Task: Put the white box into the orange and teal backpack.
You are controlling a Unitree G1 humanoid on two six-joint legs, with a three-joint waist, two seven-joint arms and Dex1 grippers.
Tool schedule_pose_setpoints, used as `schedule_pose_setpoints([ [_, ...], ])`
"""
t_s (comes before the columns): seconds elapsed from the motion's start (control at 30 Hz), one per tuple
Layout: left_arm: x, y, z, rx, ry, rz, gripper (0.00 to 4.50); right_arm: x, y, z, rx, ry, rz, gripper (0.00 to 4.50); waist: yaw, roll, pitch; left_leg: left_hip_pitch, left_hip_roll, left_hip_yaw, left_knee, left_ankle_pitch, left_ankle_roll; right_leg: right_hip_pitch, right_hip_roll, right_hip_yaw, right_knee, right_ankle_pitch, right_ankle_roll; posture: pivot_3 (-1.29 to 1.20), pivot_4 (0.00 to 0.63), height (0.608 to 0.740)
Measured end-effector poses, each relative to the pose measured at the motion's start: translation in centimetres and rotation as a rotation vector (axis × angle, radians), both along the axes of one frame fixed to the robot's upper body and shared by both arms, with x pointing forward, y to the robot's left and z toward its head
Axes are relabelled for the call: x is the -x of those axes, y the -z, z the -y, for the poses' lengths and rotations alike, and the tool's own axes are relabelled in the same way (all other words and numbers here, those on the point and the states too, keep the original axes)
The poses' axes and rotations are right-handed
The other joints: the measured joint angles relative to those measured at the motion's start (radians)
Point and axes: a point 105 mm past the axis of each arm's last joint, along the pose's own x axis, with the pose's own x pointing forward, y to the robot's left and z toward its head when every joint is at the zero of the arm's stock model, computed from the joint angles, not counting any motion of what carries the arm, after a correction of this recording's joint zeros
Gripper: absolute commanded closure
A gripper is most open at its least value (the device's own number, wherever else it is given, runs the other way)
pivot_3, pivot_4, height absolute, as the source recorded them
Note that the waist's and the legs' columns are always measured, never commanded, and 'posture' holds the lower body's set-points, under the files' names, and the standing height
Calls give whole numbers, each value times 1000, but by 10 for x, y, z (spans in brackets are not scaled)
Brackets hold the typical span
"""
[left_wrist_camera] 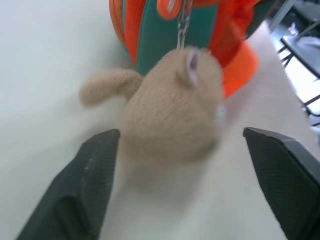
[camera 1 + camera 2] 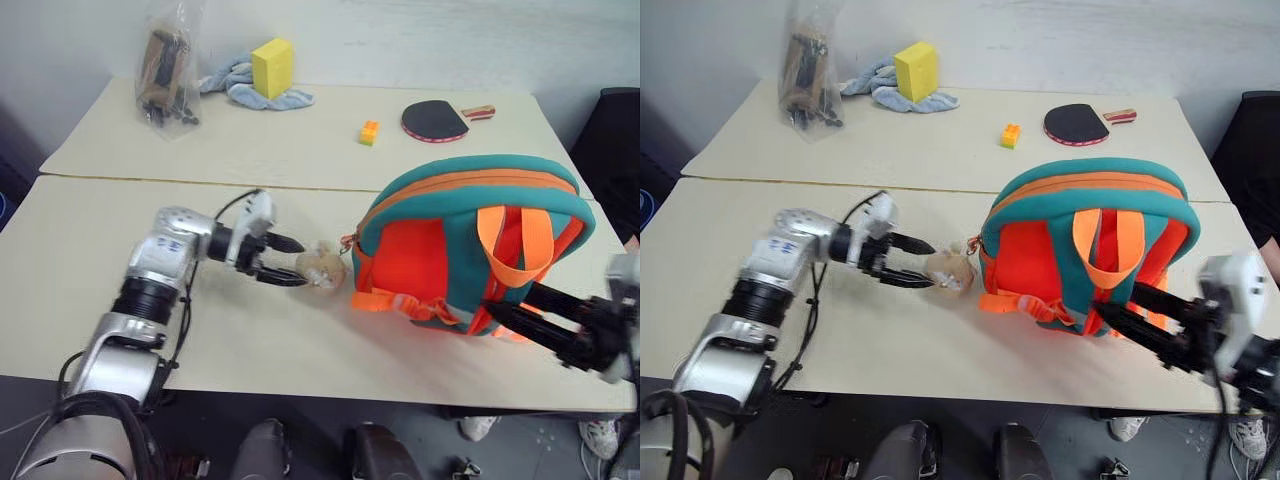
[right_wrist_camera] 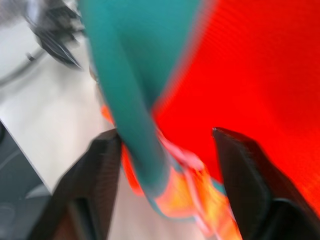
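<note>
Left eye view: the orange and teal backpack [image 2: 470, 245] stands near the bench's [image 2: 250, 340] front right edge, long axis across. The left claw [image 2: 283, 262] stands spread just beside its hamster charm [image 2: 322, 268]; the right claw [image 2: 540, 318], also spread, is at the front straps.

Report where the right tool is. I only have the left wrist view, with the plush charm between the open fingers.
Observer: The right tool is at the backpack's near corner on the robot's right, with its fingers apart.
Operator: Describe how the backpack stands.
Observer: It stands on the near table, orange straps facing the robot.
Operator: List what is on the far table.
Observer: A clear bag, a yellow sponge block on a blue cloth, an orange brick and a paddle.
</note>
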Motion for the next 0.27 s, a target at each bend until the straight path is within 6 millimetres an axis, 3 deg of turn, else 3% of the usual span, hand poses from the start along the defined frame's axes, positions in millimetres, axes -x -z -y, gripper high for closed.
schedule_pose_setpoints([
  [0.07,5,-14,-11,14,-1,15,0,6,-8,17,18,18,-2,23,1,0,0,3,0,0,-1,0,0,4,0,0,-2,0,0,0,150,740],
  [0.2,9,-36,-40,18,-77,47,0,15,-41,60,84,76,15,23,0,0,0,7,-1,0,-4,-4,5,9,-1,-1,-7,0,0,0,150,740],
  [0.27,10,-49,-48,45,-102,71,0,15,-50,72,90,96,35,23,-1,-1,0,7,-1,0,-4,-4,4,9,-1,-1,-8,0,0,0,150,740],
])
